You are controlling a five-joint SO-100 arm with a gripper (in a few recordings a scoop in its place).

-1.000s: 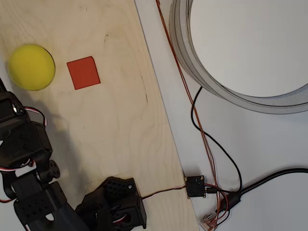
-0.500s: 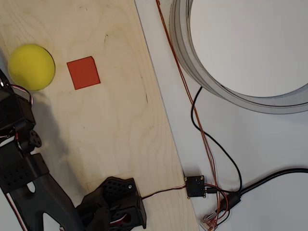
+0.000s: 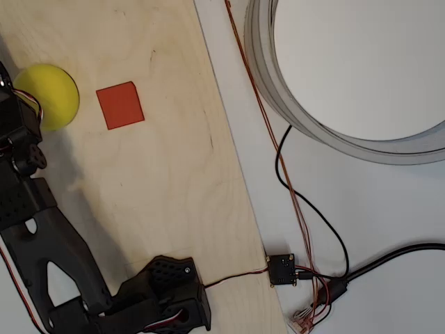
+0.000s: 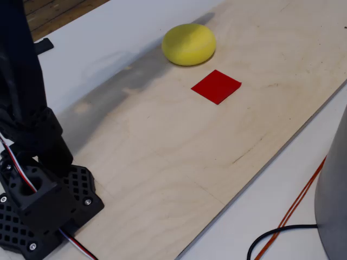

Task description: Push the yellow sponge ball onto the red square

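The yellow sponge ball (image 3: 50,96) rests on the wooden board (image 3: 160,174) near its left side, with the red square (image 3: 120,105) flat on the board a short gap to its right. In the fixed view the ball (image 4: 188,44) lies just beyond the square (image 4: 216,86), and the two do not touch. The black arm's wrist (image 3: 15,115) overlaps the ball's left edge in the overhead view. My gripper (image 3: 3,78) runs off the picture's left edge there, so how its jaws stand is hidden.
The arm's base (image 3: 167,296) sits at the board's near edge, as does the base (image 4: 43,206) in the fixed view. A large grey ring (image 3: 278,83) stands on the white table to the right. Cables (image 3: 306,209) and a small black module (image 3: 282,269) lie beside the board.
The arm has unfolded and swung up along the left edge toward the ball, and its wrist now covers the ball's left rim. Ball and square have not moved.
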